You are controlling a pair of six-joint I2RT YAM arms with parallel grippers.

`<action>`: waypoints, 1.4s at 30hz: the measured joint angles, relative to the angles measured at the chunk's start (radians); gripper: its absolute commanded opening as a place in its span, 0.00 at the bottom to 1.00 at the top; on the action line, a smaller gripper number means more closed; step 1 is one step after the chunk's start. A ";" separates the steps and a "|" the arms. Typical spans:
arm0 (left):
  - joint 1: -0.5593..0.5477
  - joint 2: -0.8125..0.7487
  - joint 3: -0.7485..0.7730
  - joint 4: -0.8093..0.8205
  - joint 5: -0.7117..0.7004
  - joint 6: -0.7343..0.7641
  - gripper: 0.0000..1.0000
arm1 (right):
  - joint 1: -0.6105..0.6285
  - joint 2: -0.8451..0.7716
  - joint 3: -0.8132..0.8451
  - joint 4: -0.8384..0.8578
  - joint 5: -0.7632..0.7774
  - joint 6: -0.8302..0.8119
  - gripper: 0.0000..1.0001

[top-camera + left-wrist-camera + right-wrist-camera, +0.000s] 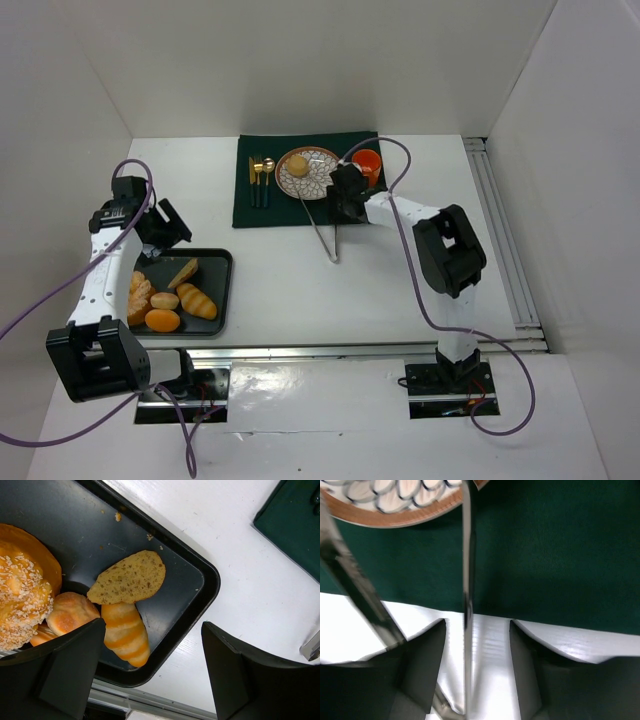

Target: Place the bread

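Note:
The bread (298,165), a small round tan bun, sits on the patterned plate (322,172) on the dark green mat (255,205). My right gripper (340,200) hovers low at the mat's front edge, just right of the plate. In the right wrist view it (477,625) is open, with one arm of the metal tongs (467,580) standing between its fingers and touching neither. The tongs (328,235) lie on the table. My left gripper (172,225) is open and empty above the far right corner of the black tray (200,595).
The black tray (222,285) holds a bread slice (130,577), a ridged roll (125,635), a seeded bun (20,600) and a small bun (70,612). An orange cup (368,162) stands right of the plate; cutlery (262,175) lies left of it. The plate's rim (395,510) shows in the right wrist view.

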 measured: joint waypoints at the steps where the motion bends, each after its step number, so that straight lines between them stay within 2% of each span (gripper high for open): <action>1: 0.000 0.000 0.000 0.000 0.000 0.000 0.91 | 0.000 0.008 -0.002 0.001 0.000 0.000 0.43; 3: 0.000 0.000 0.000 0.001 0.000 0.002 0.91 | 0.000 0.015 -0.007 0.005 0.002 0.007 0.32; 4: 0.000 0.000 0.000 0.001 0.000 0.002 0.91 | 0.000 0.015 -0.014 0.014 0.002 0.007 0.22; 8: 0.000 0.000 0.000 0.002 0.000 0.003 0.91 | 0.000 -0.014 -0.059 0.037 0.006 0.005 0.00; 17: 0.000 -0.010 -0.001 0.003 0.000 0.002 0.91 | 0.017 -0.208 -0.150 0.034 -0.012 -0.019 0.00; 24: 0.000 -0.010 -0.001 0.007 0.017 0.003 0.91 | 0.139 -0.290 -0.260 0.027 -0.022 -0.012 0.00; 26: 0.000 -0.010 -0.001 0.007 0.031 0.004 0.91 | 0.177 -0.291 -0.305 0.021 -0.030 0.000 0.03; 28: 0.000 -0.010 -0.001 0.007 0.045 0.005 0.92 | 0.206 -0.291 -0.339 0.002 -0.033 0.014 0.30; 29: 0.000 -0.010 -0.001 0.008 0.048 0.006 0.92 | 0.216 -0.290 -0.343 -0.013 -0.031 0.021 0.53; 31: 0.000 -0.010 -0.001 0.008 0.053 0.008 0.92 | 0.228 -0.290 -0.340 -0.035 -0.021 0.032 0.93; 32: 0.000 -0.010 -0.001 0.009 0.053 0.011 0.92 | 0.233 -0.291 -0.333 -0.045 -0.009 0.035 1.00; 37: 0.000 -0.014 -0.001 0.010 0.093 0.031 0.93 | 0.238 -0.327 -0.264 -0.110 0.121 0.056 1.00; 42: 0.000 -0.043 0.000 0.016 0.163 0.037 0.93 | 0.219 -0.483 -0.243 -0.123 0.301 0.092 1.00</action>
